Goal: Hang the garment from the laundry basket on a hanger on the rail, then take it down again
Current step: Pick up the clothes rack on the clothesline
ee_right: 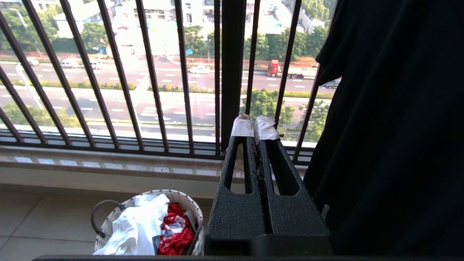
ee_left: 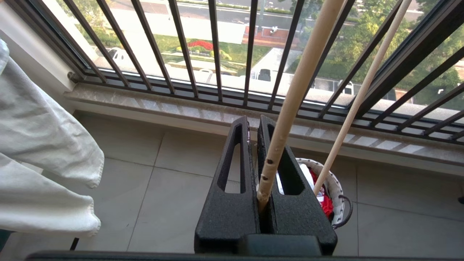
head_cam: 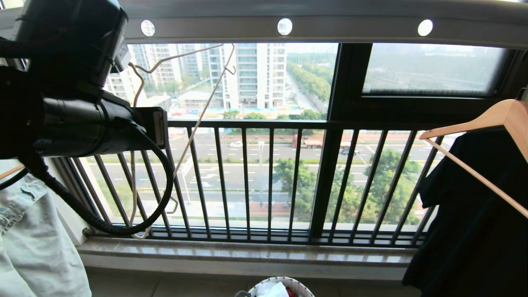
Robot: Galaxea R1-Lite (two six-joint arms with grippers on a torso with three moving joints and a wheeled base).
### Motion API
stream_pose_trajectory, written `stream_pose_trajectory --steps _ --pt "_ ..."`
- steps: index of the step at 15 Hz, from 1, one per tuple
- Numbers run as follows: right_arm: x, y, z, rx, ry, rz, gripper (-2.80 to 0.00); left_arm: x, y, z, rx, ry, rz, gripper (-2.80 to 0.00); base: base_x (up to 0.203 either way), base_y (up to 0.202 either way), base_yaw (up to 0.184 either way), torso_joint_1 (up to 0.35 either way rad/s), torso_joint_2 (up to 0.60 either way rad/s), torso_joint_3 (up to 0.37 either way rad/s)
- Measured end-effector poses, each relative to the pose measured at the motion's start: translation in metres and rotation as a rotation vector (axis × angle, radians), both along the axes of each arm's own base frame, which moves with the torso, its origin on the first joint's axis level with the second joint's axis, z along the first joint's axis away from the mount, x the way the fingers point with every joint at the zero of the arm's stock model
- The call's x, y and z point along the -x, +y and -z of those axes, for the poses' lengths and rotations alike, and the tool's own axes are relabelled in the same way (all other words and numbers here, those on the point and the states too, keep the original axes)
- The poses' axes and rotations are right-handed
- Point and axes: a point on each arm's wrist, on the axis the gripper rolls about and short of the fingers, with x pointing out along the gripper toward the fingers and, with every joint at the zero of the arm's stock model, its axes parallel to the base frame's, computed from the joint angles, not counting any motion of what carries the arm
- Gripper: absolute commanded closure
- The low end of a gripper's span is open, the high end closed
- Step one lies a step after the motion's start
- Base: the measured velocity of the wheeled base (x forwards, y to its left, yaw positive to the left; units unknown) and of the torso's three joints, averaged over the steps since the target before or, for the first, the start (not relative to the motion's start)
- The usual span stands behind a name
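Black forearm and wrist housing of the left arm fill the upper left of the head view, raised up toward the rail (head_cam: pixel 350 29). Left tool (ee_left: pixel 253 134) is clamped on one thin cream bar of the hanger (head_cam: pixel 198 119), seen between the two black fingers in the left wrist view; the second bar of the hanger runs free just beside it. In the head view the hanger hangs tilted below the rail, in front of the window railing (head_cam: pixel 268 181); whether its hook sits on the rail cannot be told.

Progress, judged: early. The garment (ee_right: pixel 136 226) lies in the laundry basket (ee_right: pixel 108 224) on the floor below the sill, bunched beside a red garment (ee_right: pixel 175 232). Nothing is on the cream hanger yet. Left to do: dress the hanger, hang it, take it down.

Right tool (ee_right: pixel 253 127) has its fingers together on nothing and points at the railing, above the basket and just beside a dark garment (ee_right: pixel 391 127) on a wooden hanger (head_cam: pixel 495 119). A pale denim piece (head_cam: pixel 33 247) hangs at far left.
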Motion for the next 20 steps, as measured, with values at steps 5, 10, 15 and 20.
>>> stream_pose_trajectory --steps 5,10,15,20 --pt "0.000 0.000 0.000 0.000 0.000 0.001 0.00 0.021 0.016 -0.011 0.024 -0.044 -0.007 0.00 0.000 0.000 0.000 0.000 0.00 0.000" --pt "0.000 0.000 0.000 0.000 0.000 0.001 0.00 0.054 0.039 -0.016 0.020 -0.094 -0.018 0.00 0.000 0.000 0.000 0.000 0.00 0.000" --pt "0.000 0.000 0.000 0.000 0.000 0.000 0.00 0.089 0.060 0.014 -0.100 -0.043 0.065 0.00 0.000 0.000 0.000 0.000 0.00 0.000" --pt "0.000 0.000 0.000 0.000 0.000 0.001 0.00 0.099 0.055 0.063 -0.222 0.119 0.302 0.00 0.000 0.000 0.000 0.000 0.00 0.000"
